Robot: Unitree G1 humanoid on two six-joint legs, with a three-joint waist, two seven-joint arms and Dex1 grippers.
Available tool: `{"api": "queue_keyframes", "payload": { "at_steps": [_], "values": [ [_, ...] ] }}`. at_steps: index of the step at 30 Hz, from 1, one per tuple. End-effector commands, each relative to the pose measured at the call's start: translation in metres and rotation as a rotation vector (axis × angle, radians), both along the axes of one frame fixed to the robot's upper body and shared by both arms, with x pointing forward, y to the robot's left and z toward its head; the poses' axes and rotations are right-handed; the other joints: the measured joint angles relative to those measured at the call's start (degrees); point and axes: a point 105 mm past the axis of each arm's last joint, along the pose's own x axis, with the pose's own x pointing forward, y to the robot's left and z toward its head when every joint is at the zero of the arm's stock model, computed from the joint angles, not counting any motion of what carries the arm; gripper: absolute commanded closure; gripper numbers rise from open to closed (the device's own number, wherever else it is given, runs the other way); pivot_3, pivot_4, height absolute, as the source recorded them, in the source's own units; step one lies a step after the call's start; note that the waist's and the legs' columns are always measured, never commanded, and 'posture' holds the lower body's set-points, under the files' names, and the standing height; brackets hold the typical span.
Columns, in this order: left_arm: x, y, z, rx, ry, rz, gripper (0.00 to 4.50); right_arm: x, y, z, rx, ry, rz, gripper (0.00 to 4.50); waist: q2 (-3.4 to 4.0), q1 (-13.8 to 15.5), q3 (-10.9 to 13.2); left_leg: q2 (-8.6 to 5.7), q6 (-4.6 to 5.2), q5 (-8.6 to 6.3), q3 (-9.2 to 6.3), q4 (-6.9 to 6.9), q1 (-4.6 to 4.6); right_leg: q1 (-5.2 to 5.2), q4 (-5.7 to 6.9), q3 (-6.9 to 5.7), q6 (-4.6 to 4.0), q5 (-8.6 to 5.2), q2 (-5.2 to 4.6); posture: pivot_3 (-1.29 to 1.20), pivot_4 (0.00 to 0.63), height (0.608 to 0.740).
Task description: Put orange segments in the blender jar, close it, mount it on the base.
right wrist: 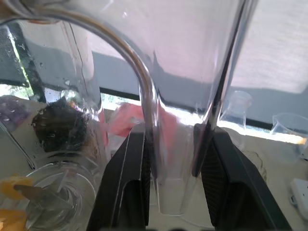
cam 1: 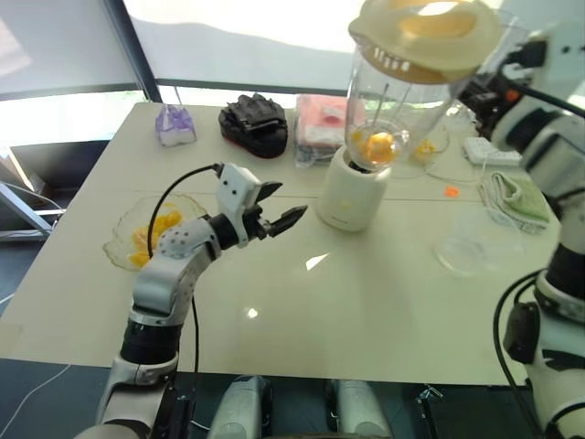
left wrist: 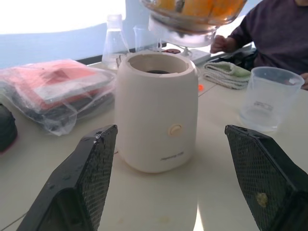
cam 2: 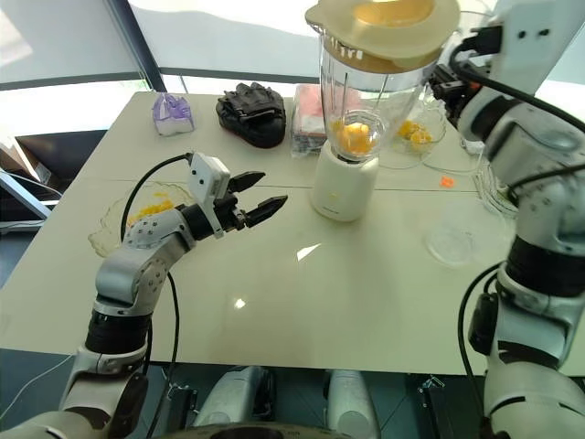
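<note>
1. While held aloft by the right gripper (right wrist: pixel 173 187), closed on its clear side handle, tall clear plastic blender jar (cam 1: pixel 402 101) hangs just above squat cream-white rounded base (cam 1: pixel 351 194), not yet seated; gap between jar bottom and socket plain in left wrist view.
2. Flat cream round lid (cam 1: pixel 430 32) already on jar; glossy orange-yellow fruit segments (cam 1: pixel 377 146) heaped at jar bottom around the blade. More of the same left in shallow glass bowl (cam 1: pixel 146 233) at near left of the pale table (cam 1: pixel 366 302).
3. Left gripper (cam 1: pixel 274 212) spread wide, holding nothing, poised level and aimed at the base, well short of touching.
4. Step in hand, by judgement: mounting. Filling and closing look done.
5. Next move likely calls for: centring jar foot over the dark socket, lowering straight, perhaps a slight twist to lock. Left gripper well placed to steady the base should it slide.
6. Risk: off-centre descent tipping the light base.
</note>
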Motion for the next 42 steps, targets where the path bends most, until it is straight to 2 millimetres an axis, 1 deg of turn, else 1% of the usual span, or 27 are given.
{"api": "queue_keyframes", "payload": {
  "at_steps": [1, 5, 11, 14, 20, 22, 25, 27, 30, 36, 39, 42],
  "values": [
    [-0.007, 0.000, 0.014, -0.020, -0.060, 0.013, 0.77, 0.014, -0.005, 0.020, 0.025, -0.097, -0.024, 3.60, 0.00, -0.1, 0.0, 0.00, 0.00, 0.00, 0.01, 0.00, 0.00, -0.01, -0.01, 0.00, 0.02, 0.01, 0.00, 0.00, 0.150, 0.740],
    [-0.009, 0.001, 0.015, -0.020, -0.066, 0.031, 0.77, 0.031, -0.005, 0.006, 0.008, -0.053, -0.023, 3.60, 0.04, -0.2, 0.0, 0.00, 0.00, 0.00, 0.04, -0.09, -0.05, -0.06, -0.06, 0.00, 0.08, 0.04, 0.00, 0.00, 0.150, 0.740],
    [-0.011, 0.004, 0.013, -0.010, -0.068, 0.046, 0.77, 0.038, -0.007, -0.008, -0.007, 0.000, -0.015, 3.60, 0.04, -0.1, 0.0, 0.01, -0.01, 0.00, 0.02, -0.07, -0.05, -0.04, -0.09, -0.02, 0.08, 0.04, 0.01, 0.00, 0.150, 0.740],
    [-0.010, 0.004, 0.012, -0.002, -0.065, 0.045, 0.77, 0.036, -0.005, -0.012, -0.011, 0.034, 0.010, 3.60, 0.03, -0.1, 0.0, 0.01, -0.02, 0.01, 0.01, -0.07, 0.01, -0.01, -0.03, -0.02, 0.08, 0.04, 0.01, 0.00, 0.150, 0.740],
    [-0.009, 0.003, 0.010, 0.001, -0.060, 0.048, 0.77, 0.019, -0.006, -0.007, -0.016, 0.045, 0.036, 3.60, 0.04, -0.1, 0.0, 0.02, -0.06, 0.04, -0.03, -0.07, 0.05, 0.01, 0.04, -0.03, 0.08, 0.04, 0.01, 0.00, 0.150, 0.740],
    [-0.007, 0.003, 0.010, 0.001, -0.059, 0.046, 0.77, 0.017, -0.006, -0.011, -0.031, 0.061, 0.032, 3.60, 0.04, -0.1, 0.0, 0.02, -0.06, 0.04, -0.03, -0.07, 0.02, -0.01, 0.02, -0.03, 0.08, 0.04, 0.01, 0.00, 0.150, 0.740],
    [-0.006, 0.002, 0.011, 0.002, -0.059, 0.044, 0.77, 0.019, -0.007, -0.019, -0.031, 0.084, 0.025, 3.60, 0.04, -0.1, 0.0, 0.02, -0.06, 0.03, -0.03, -0.08, -0.02, -0.02, -0.04, -0.04, 0.08, 0.04, 0.01, 0.00, 0.150, 0.740],
    [-0.004, 0.002, 0.012, 0.004, -0.061, 0.043, 0.77, 0.025, -0.007, -0.028, -0.024, 0.113, 0.011, 3.60, 0.04, 0.0, 0.0, 0.02, -0.06, 0.03, -0.02, -0.08, -0.04, -0.02, -0.07, -0.04, 0.08, 0.04, 0.01, 0.00, 0.150, 0.740],
    [-0.003, 0.000, 0.011, 0.006, -0.062, 0.050, 0.77, 0.031, -0.010, -0.036, -0.029, 0.154, -0.035, 3.60, 0.04, -0.1, 0.0, 0.01, -0.06, 0.03, -0.01, -0.07, -0.03, -0.01, -0.08, -0.04, 0.08, 0.04, 0.01, 0.00, 0.150, 0.740],
    [-0.005, -0.007, 0.008, 0.006, -0.061, 0.066, 0.77, 0.030, -0.008, -0.038, -0.061, 0.191, -0.092, 3.60, 0.03, 0.0, 0.0, 0.01, -0.06, 0.04, -0.03, -0.07, 0.01, 0.01, -0.03, -0.04, 0.08, 0.04, 0.01, 0.00, 0.150, 0.740],
    [-0.007, -0.004, 0.007, 0.004, -0.057, 0.071, 0.77, 0.026, -0.002, -0.040, -0.091, 0.185, -0.075, 3.60, 0.03, 0.0, 0.0, 0.01, -0.06, 0.04, -0.04, -0.07, 0.02, 0.02, -0.02, -0.04, 0.08, 0.04, 0.01, 0.00, 0.150, 0.740],
    [-0.007, -0.002, 0.008, 0.006, -0.055, 0.070, 0.77, 0.026, -0.001, -0.045, -0.081, 0.198, -0.073, 3.60, 0.04, 0.0, 0.0, 0.01, -0.06, 0.04, -0.05, -0.07, 0.03, 0.02, -0.01, -0.04, 0.08, 0.04, 0.01, 0.00, 0.150, 0.740]
  ]
}}
